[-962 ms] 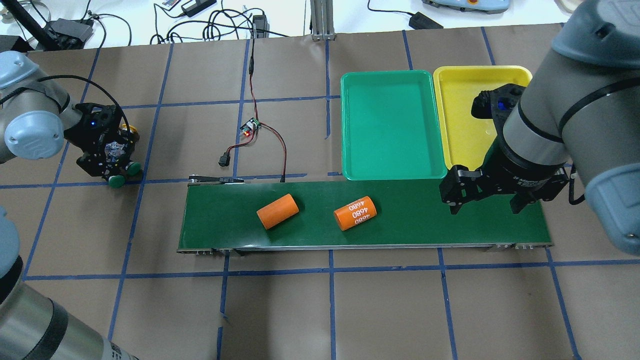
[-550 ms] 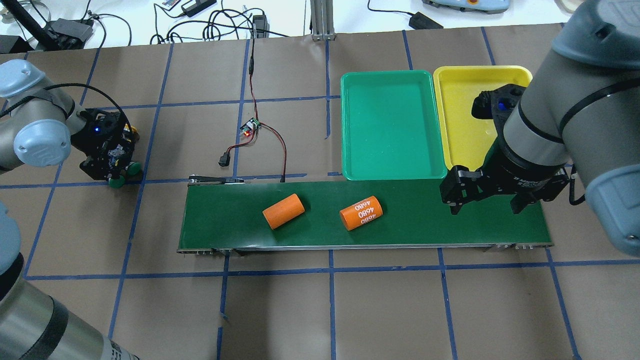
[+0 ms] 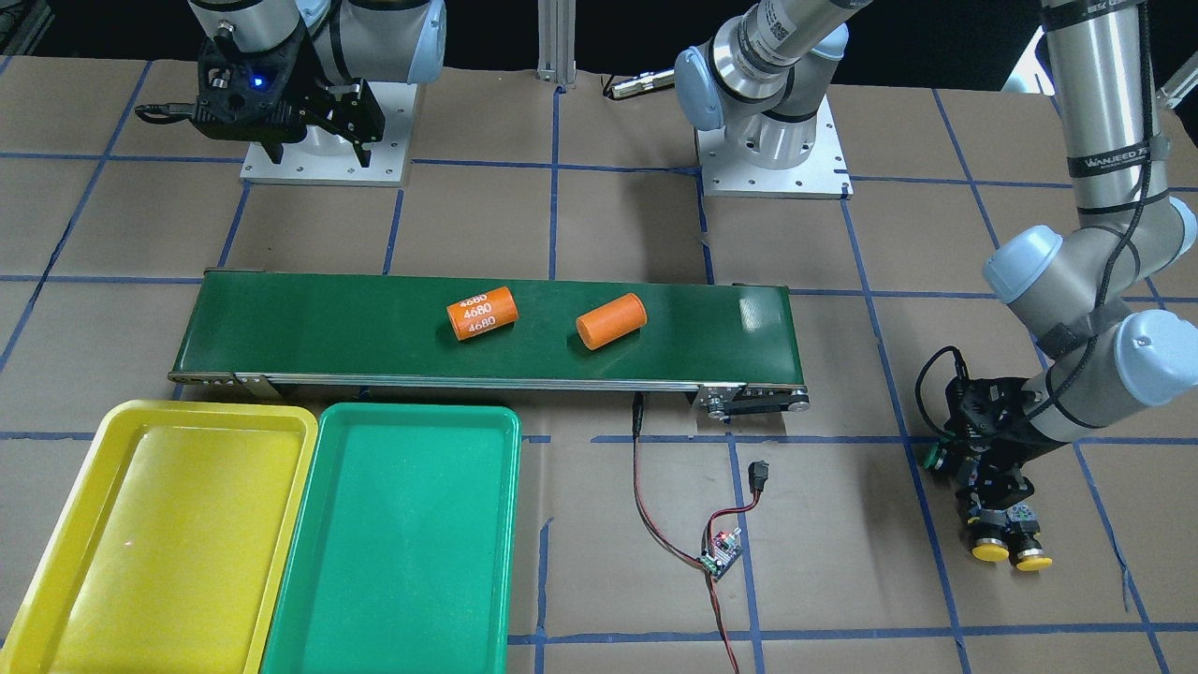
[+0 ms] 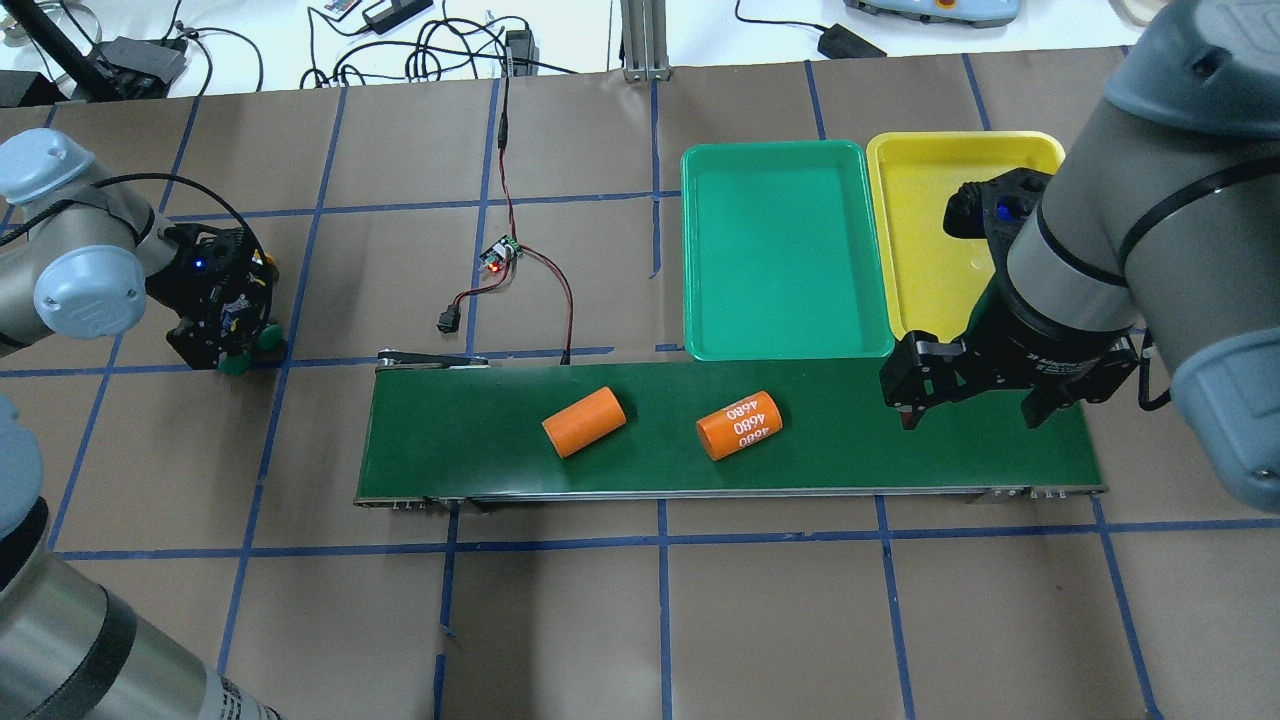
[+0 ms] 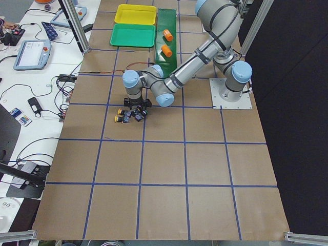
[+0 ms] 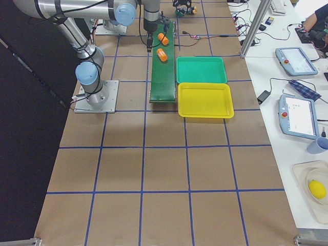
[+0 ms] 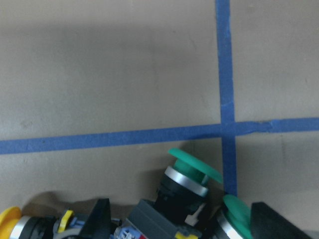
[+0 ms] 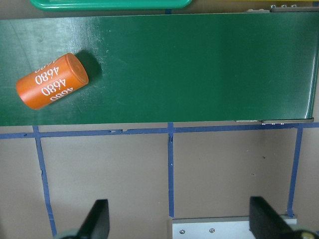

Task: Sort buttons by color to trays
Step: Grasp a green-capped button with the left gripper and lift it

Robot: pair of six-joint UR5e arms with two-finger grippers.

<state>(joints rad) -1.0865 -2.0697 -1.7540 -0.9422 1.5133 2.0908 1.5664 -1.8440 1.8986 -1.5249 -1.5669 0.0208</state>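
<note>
— What covers the worktop (image 4: 800, 620)?
— Matt brown paper, slightly creased, with blue tape lines (image 4: 663, 600) stuck on.
— The trays?
— The yellow rectangular plastic tray (image 3: 168, 543) and green rectangular plastic tray (image 3: 402, 562) look smooth and glossy.
— The long dark-green conveyor belt (image 3: 328, 318)?
— Smooth, faint sheen, metal side rail (image 3: 468, 379). The two orange cylinders (image 3: 610, 320) look matt; the green mushroom button caps (image 7: 195, 164) are smooth plastic over a shiny metal collar (image 7: 185, 181).

Buttons (image 4: 236, 363) mostly hidden beneath left arm (image 4: 85, 290), seemingly four; yellow tray (image 4: 920, 200) partly behind right arm (image 4: 1090, 250).
</note>
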